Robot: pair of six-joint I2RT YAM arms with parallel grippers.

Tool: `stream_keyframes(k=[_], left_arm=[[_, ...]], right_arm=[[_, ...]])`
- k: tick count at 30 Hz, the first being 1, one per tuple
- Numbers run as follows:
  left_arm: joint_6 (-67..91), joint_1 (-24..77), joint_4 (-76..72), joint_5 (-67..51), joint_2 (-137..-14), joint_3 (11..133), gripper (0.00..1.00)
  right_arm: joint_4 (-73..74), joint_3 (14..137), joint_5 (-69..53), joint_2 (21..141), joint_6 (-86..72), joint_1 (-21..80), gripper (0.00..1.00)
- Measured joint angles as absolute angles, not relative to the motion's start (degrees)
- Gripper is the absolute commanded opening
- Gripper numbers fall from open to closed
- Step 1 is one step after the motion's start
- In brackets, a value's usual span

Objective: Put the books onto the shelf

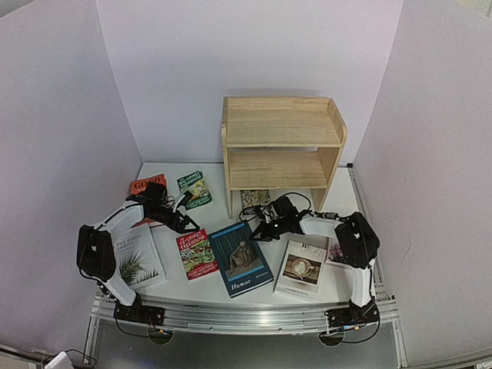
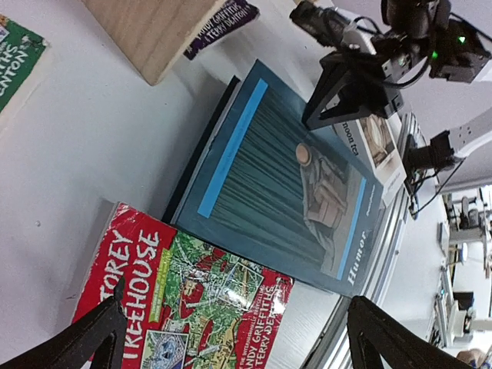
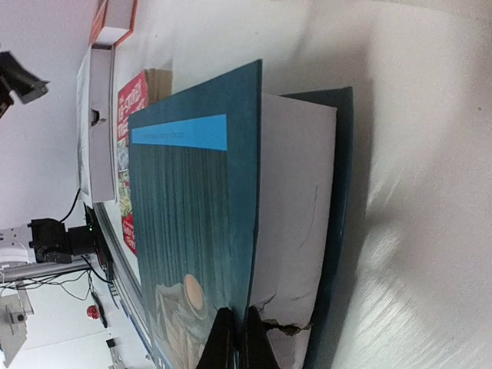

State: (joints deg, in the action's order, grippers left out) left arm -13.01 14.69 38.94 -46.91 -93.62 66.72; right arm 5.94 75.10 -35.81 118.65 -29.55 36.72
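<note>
1. Now, the right end effector (image 3: 234,342) is clenched on the front cover of the blue Humor book (image 3: 188,223), right at the cover's edge, and the page block underneath sits outside the grip.
2. Left end effector (image 2: 238,338) hangs released, fingers spread wide above the red paperback (image 2: 177,300), holding nothing.
3. Blue Humor book lies on the surface (image 1: 173,171) near the middle, in front of the shelf (image 1: 280,123) and apart from it. Neither tier shows a book on it.
4. Danger one: a lift by the cover alone would likely let the page block swing down, so the book flops open or the cover tears at the spine.
5. Danger two: so thin a pinch could slip and drop the book onto the red paperback. The two are touching or overlapping, I cannot tell which.
6. Right wrist view gives what the top view hides: the cover raised off the pages, and a ragged tear in the page edge just beside the fingers.
7. Left wrist view, like the top view, shows the right end effector from outside, perched over the book's far right corner beside the coffee-cover book (image 2: 382,146).
8. Top view alone shows the shelf and the whole route to it.
</note>
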Motion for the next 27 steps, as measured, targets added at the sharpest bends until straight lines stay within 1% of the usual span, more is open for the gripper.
stream_keyframes(k=[4,11,18,25,27], left_arm=[[-18.47,16.08,44.6,-49.49,-97.74,72.31,1.0],[-28.56,19.34,51.17,-56.46,-100.42,80.46,1.0],[-35.84,21.02,56.97,-60.31,-102.58,85.47,1.0],[-37.48,21.44,57.31,-60.46,-103.28,86.39,1.0],[-36.83,21.75,56.49,-60.4,-103.71,86.4,0.97]], right_arm=[[6.2,73.93,-35.58,112.69,-26.72,37.74,0.0],[5.52,74.1,-36.01,104.56,-22.06,38.69,0.0],[5.76,75.02,-38.16,103.98,-18.39,38.94,0.0],[6.06,78.0,-41.3,103.27,-15.4,39.09,0.0],[6.08,78.74,-41.99,102.99,-14.72,39.17,0.0]])
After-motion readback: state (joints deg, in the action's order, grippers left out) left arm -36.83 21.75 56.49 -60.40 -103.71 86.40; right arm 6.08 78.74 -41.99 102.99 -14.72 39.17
